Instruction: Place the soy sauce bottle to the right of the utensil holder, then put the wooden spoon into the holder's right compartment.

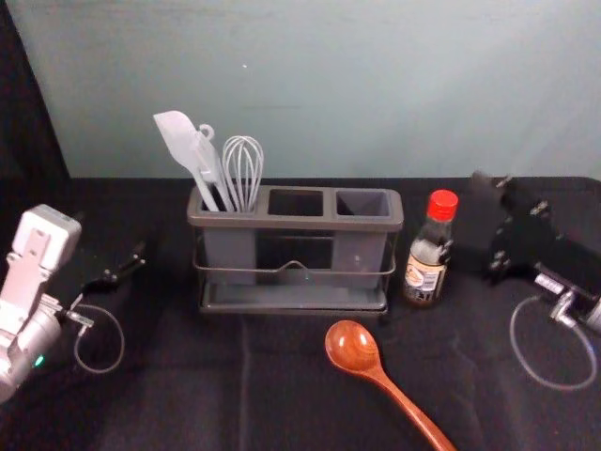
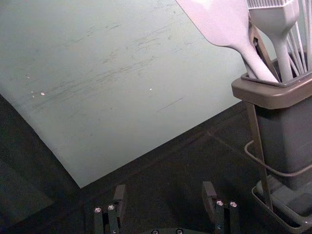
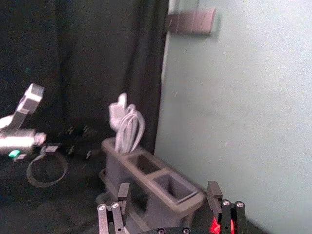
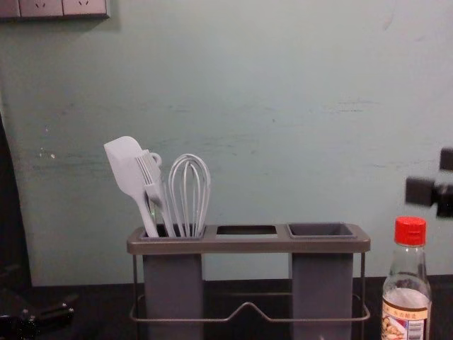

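Observation:
My right gripper (image 1: 467,216) is open above and beside the soy sauce bottle (image 1: 427,263), holding nothing. The bottle stands upright just right of the utensil holder (image 1: 295,224); in the right wrist view its red cap (image 3: 215,226) is partly behind a finger of the right gripper (image 3: 168,191). In the chest view the right gripper (image 4: 429,180) hangs above the cap. The wooden spoon (image 1: 353,347) lies in front of the holder, handle toward the front right. The holder's right compartment (image 4: 321,230) is empty. My left gripper (image 1: 111,237) idles open at the left; the left gripper (image 2: 165,190) holds nothing.
A white spatula (image 1: 178,137), a brush and a whisk (image 1: 243,169) rise from the holder's left compartment. Behind the black-covered table (image 1: 178,404) stands a pale green wall (image 1: 329,85). Dark curtain (image 3: 73,63) hangs at the left side.

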`<state>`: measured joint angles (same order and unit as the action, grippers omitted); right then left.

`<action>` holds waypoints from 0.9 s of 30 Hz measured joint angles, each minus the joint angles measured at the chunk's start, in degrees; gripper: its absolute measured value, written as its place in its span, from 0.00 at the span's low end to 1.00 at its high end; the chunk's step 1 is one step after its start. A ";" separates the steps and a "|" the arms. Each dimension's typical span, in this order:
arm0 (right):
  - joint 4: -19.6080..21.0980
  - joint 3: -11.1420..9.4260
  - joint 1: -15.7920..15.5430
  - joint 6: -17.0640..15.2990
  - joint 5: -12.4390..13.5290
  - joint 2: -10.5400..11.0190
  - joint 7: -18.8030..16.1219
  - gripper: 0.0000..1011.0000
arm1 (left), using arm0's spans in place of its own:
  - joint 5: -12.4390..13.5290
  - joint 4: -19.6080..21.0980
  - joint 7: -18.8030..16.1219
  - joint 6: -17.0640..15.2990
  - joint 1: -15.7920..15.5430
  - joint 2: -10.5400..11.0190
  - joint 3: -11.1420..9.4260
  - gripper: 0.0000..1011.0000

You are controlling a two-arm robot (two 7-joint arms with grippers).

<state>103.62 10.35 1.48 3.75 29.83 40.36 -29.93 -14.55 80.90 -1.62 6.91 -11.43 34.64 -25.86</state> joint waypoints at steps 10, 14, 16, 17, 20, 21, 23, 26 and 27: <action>9.43 7.92 1.42 -28.00 0.30 3.63 4.43 0.99 | 0.00 0.00 0.00 0.00 0.00 0.00 0.00 1.00; 9.60 11.81 4.59 -37.48 1.04 3.21 5.27 0.99 | 0.00 0.00 0.00 0.00 0.00 0.00 0.00 1.00; 9.00 13.58 6.39 -41.87 1.32 2.41 6.21 0.99 | 0.00 0.00 0.00 0.00 0.00 0.00 0.00 1.00; 8.63 14.07 6.91 -43.10 1.42 2.07 6.44 0.99 | 0.00 0.00 0.00 0.00 0.00 0.00 0.00 1.00; 6.82 15.85 8.99 -46.61 1.69 0.79 7.29 0.99 | 0.00 0.00 0.00 0.00 0.00 0.00 0.00 1.00; 6.31 16.34 9.55 -47.36 1.67 0.49 7.55 0.99 | 0.00 0.00 0.00 0.00 0.00 0.00 0.00 1.00; 4.86 17.67 11.10 -49.18 1.00 -0.34 8.49 0.99 | 0.00 0.00 0.00 0.00 0.00 0.00 0.00 1.00; 3.20 18.92 12.60 -50.62 0.03 -1.15 9.06 0.99 | 0.00 0.00 0.00 0.00 0.00 0.00 0.00 1.00; 2.08 19.73 13.60 -51.33 -0.70 -1.73 9.25 0.99 | 0.00 0.00 0.00 0.00 0.00 0.00 0.00 1.00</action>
<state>105.71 30.08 15.08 -47.58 29.13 38.63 -20.68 -14.55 80.90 -1.62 6.91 -11.43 34.64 -25.86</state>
